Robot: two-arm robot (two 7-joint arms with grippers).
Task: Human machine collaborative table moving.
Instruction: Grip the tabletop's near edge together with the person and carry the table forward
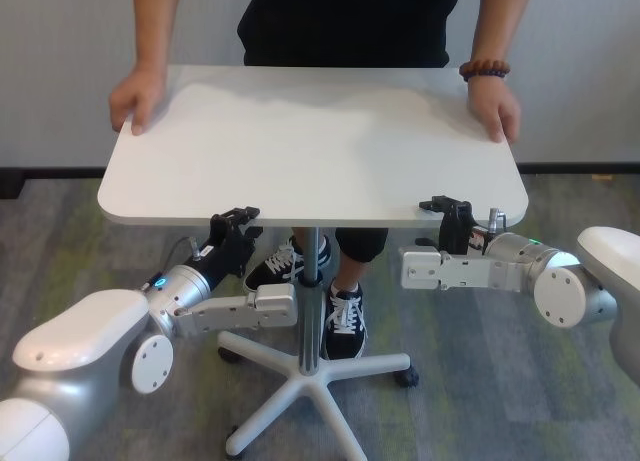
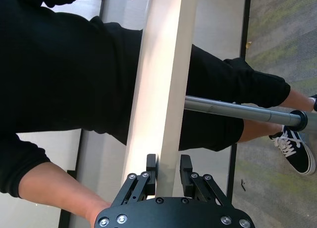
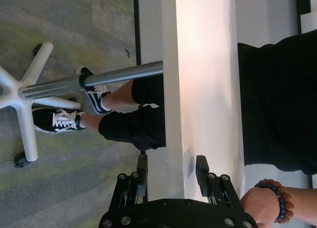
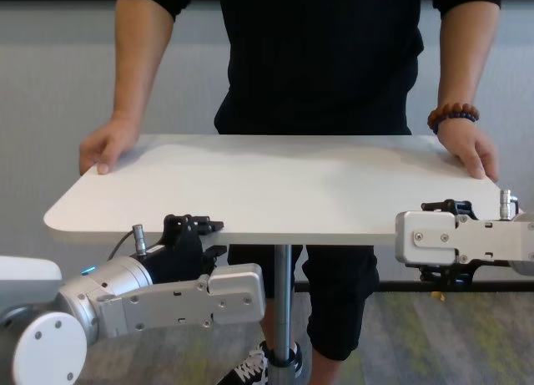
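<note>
The white table (image 1: 310, 141) stands on its grey pole (image 1: 311, 281). The human (image 1: 350, 21), in black, holds the two far corners, with a bead bracelet (image 1: 485, 69) on one wrist. My left gripper (image 1: 236, 221) is at the near edge, left of the pole. In the left wrist view (image 2: 168, 168) its jaws sit closed on the thin edge (image 2: 166, 89). My right gripper (image 1: 447, 209) is at the near edge, towards the right. In the right wrist view (image 3: 172, 166) its jaws straddle the edge (image 3: 173, 89), wide apart.
The table's white five-star wheeled base (image 1: 310, 381) is on the grey-green carpet between my arms. The human's black-and-white sneakers (image 1: 345, 321) stand just behind the pole. A pale wall with a dark skirting runs behind the human.
</note>
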